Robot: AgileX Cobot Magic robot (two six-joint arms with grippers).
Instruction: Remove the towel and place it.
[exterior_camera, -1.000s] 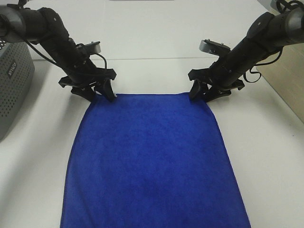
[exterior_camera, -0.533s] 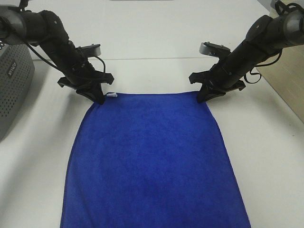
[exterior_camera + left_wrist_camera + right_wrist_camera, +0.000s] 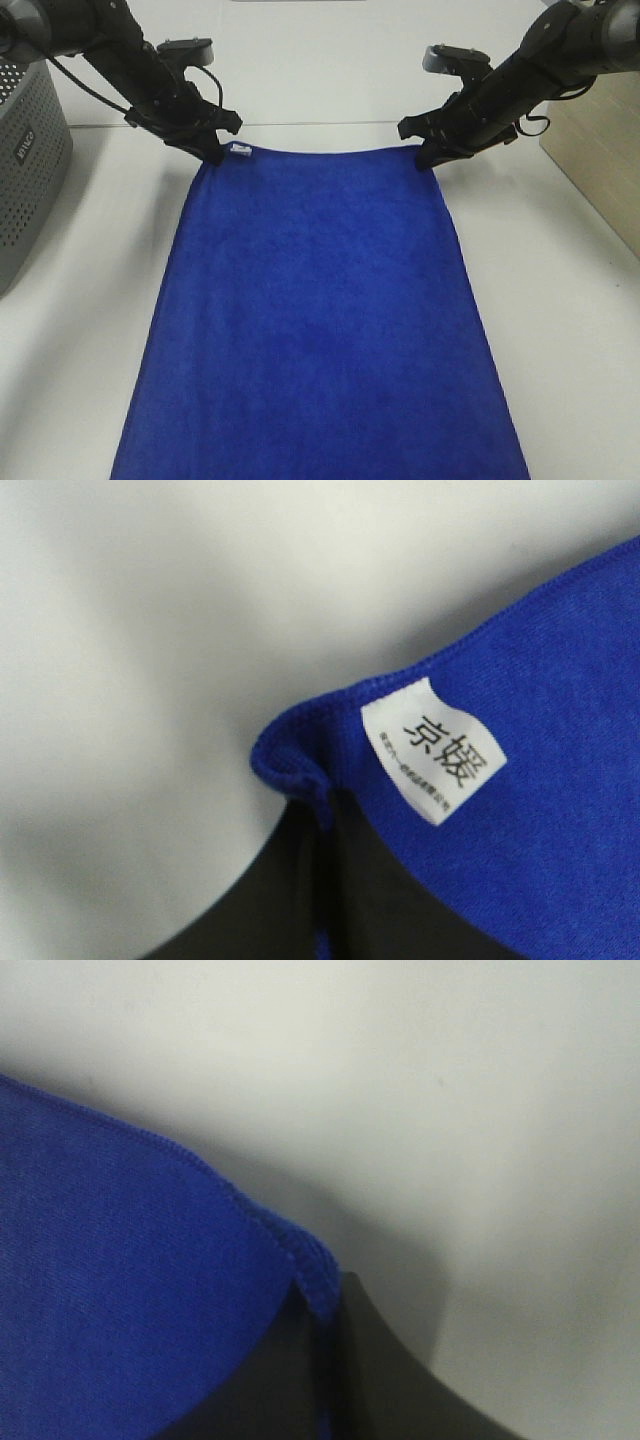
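1. The left pincer (image 3: 213,153) is pressed onto the far left corner of the towel (image 3: 320,310); the left wrist view shows the blue corner (image 3: 290,765) folded over and caught between the dark jaws, with the white tag (image 3: 433,750) lying just beside the grip.
2. The right pincer (image 3: 428,156) pinches the far right corner in the same way; in its wrist view the stitched hem (image 3: 300,1260) runs straight into the dark jaw.
3. The towel is spread out, its far edge lifted off the tabletop and pulled straight between the two pincers and its near end running out of the high view.
4. It looks soft, plush and light, so it should drape and sag rather than hold a shape. The hemmed corners are judged the best places to hold, since the stitched fold gives the jaws some thickness to bite.
5. With both corners held, the cloth will probably slide easily, though its pile may drag a little on the surface.
6. The tabletop is smooth, pale and matt. A grey perforated basket (image 3: 30,170) stands at the far left, well apart from the towel, and a tan panel (image 3: 600,160) sits at the right edge.
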